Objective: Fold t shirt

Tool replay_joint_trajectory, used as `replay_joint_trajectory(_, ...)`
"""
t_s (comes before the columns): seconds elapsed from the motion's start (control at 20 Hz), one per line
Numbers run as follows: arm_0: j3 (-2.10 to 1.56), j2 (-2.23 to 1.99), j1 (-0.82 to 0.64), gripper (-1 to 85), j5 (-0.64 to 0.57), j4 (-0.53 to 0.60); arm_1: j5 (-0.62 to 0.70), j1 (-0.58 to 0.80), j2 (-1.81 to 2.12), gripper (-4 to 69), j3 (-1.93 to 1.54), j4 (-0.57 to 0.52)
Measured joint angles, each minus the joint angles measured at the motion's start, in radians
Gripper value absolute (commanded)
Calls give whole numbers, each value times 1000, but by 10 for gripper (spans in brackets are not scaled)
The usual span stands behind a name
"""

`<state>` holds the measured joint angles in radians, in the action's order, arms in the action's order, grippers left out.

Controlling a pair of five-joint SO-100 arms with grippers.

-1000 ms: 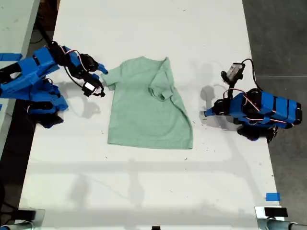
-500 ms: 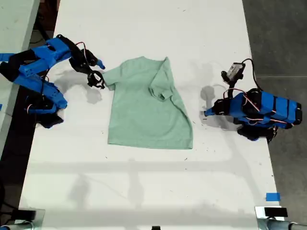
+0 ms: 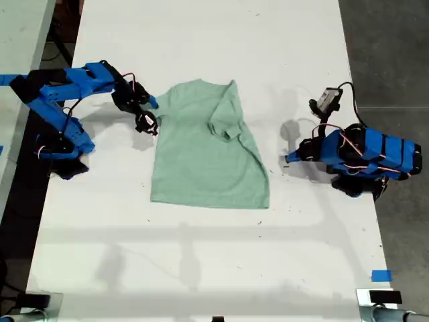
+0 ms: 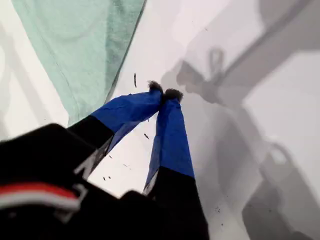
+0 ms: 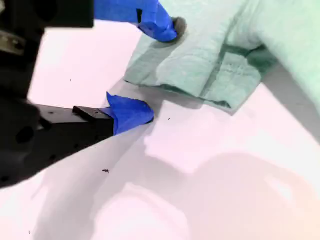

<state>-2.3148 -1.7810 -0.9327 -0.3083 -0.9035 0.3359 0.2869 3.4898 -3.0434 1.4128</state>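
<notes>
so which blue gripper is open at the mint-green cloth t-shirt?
My second gripper, at the exterior view's left: jaws spread at the pale mint-green cloth t-shirt's sleeve. My first gripper is shut over bare table.

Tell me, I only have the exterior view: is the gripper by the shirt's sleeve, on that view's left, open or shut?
Observer: Open. The second wrist view shows my second gripper with its jaws apart, one fingertip on the t-shirt, the other on the table beside the sleeve edge.
Operator: Is it holding cloth?
Observer: No, nothing is pinched between the jaws.
Operator: And the arm on the exterior view's right?
Observer: My first gripper is shut on nothing, tips together above bare table, with the shirt's edge off to one side.
</notes>
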Motion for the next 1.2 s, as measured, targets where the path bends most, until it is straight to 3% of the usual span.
replay_joint_trajectory(0.1, 0, 38, 2, 76, 3, 3, 0, 0, 0, 14, 0, 0)
replay_joint_trajectory(0.3, 0, 44, 0, -1, 3, 5, 0, 0, 0, 14, 0, 0)
replay_joint_trajectory(0.55, 49, 37, 0, -1, 12, -6, 0, 0, 0, 14, 0, 0)
replay_joint_trajectory(0.75, 261, 84, 41, -1, 34, -156, 0, 6, 0, 14, 0, 0)
replay_joint_trajectory(1.0, 867, 408, 158, -1, 37, -465, 0, 9, 0, 14, 0, 0)
replay_joint_trajectory(1.2, 1097, 446, 184, -1, 55, -546, 0, 9, 0, 14, 0, 0)
